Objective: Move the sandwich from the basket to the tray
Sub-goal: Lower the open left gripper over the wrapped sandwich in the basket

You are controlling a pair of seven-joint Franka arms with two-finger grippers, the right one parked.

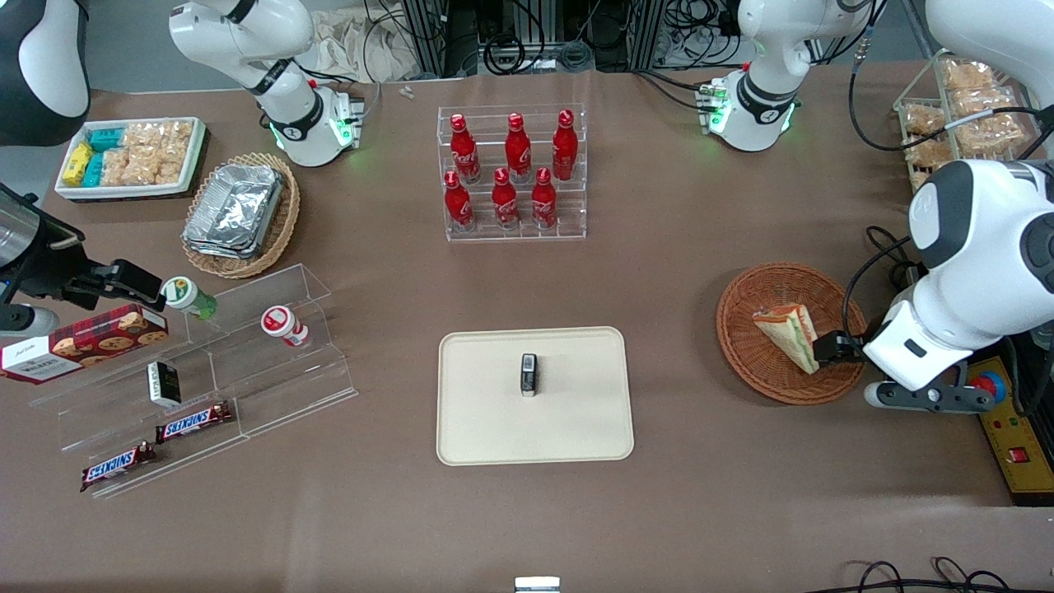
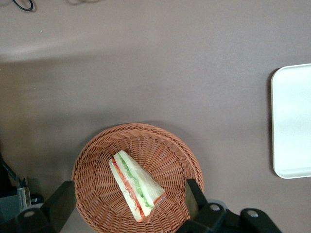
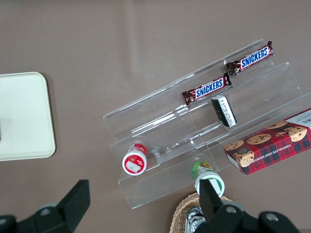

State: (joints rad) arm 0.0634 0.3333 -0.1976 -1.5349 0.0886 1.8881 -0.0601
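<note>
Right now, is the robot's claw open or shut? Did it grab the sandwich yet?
Left gripper: open, holding nothing, fingers spread either side of the sandwich, which lies in the basket.

Six red bottles (image 1: 510, 171) are held in a clear rack near the middle of the table. Toward the parked arm's end, two Snickers bars (image 1: 156, 445), a cookie box (image 1: 82, 342) and two small cups (image 1: 284, 324) are seen on a clear stepped stand (image 1: 247, 371). Foil trays (image 1: 235, 206) are stacked in a tan basket (image 1: 284, 216), beside a white tray of snack packets (image 1: 132, 156).
</note>
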